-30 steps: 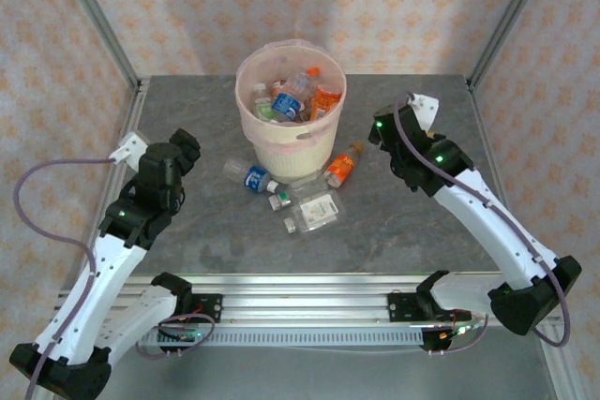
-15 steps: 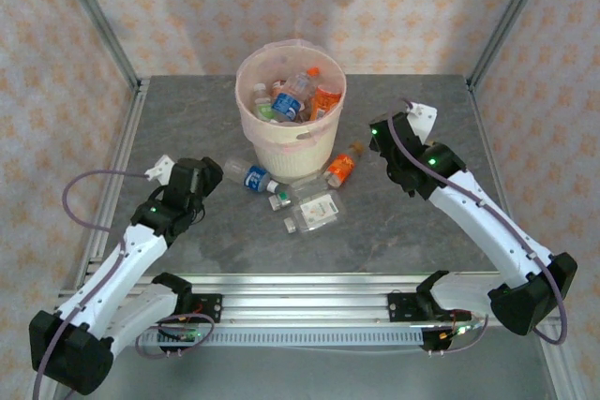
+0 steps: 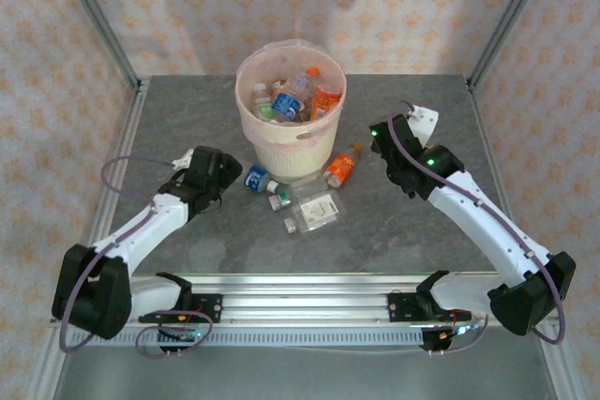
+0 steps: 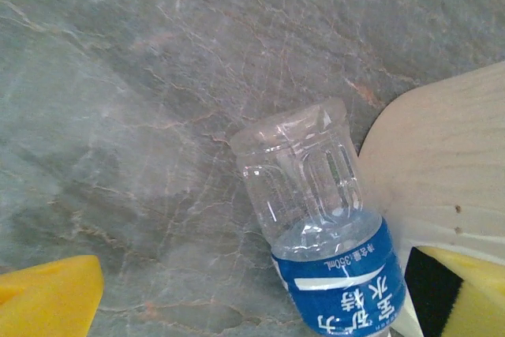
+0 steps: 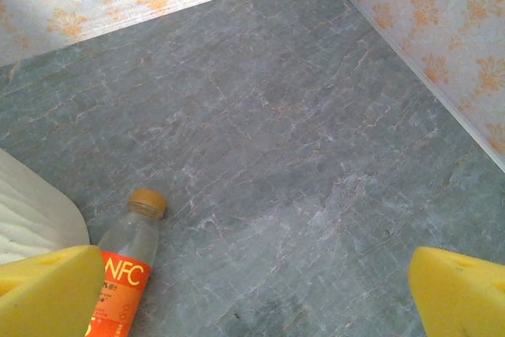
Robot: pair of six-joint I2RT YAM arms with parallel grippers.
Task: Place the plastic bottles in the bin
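The left end effector was wide open around the blue-label bottle, whose cap end was cut off in the left wrist view. That bottle was clear and ribbed. It lay on the gray, stone-look bench, just beside the round cream bin. A pile of bottles sat inside the bin (too jumbled to count). Some clear bottles lay in front, then one orange bottle. The right end effector was open too, holding nothing.

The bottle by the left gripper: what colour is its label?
The label is blue with white writing; left wrist view shows it best.
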